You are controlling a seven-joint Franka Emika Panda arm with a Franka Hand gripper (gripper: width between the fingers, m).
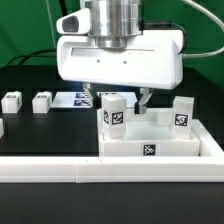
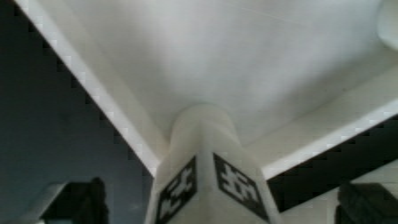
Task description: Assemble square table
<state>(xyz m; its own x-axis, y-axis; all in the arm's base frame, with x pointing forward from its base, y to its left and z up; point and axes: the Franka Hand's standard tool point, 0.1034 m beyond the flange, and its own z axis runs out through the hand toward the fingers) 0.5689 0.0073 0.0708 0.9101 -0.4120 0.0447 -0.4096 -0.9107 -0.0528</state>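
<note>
Exterior view: the gripper point(image 1: 123, 100) hangs spread astride a leg point(image 1: 112, 114) standing upright in the square table top's point(image 1: 130, 150) near left corner socket, seemingly seated firmly enough to stand unheld; the border rail point(image 1: 100, 172) braces the top.

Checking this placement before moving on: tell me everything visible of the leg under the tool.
The leg is a small white plastic-looking block with black-and-white tags on its sides. It stands upright in a corner of the table top, toward the exterior view's left. The open tool straddles it, fingers apart from it.
</note>
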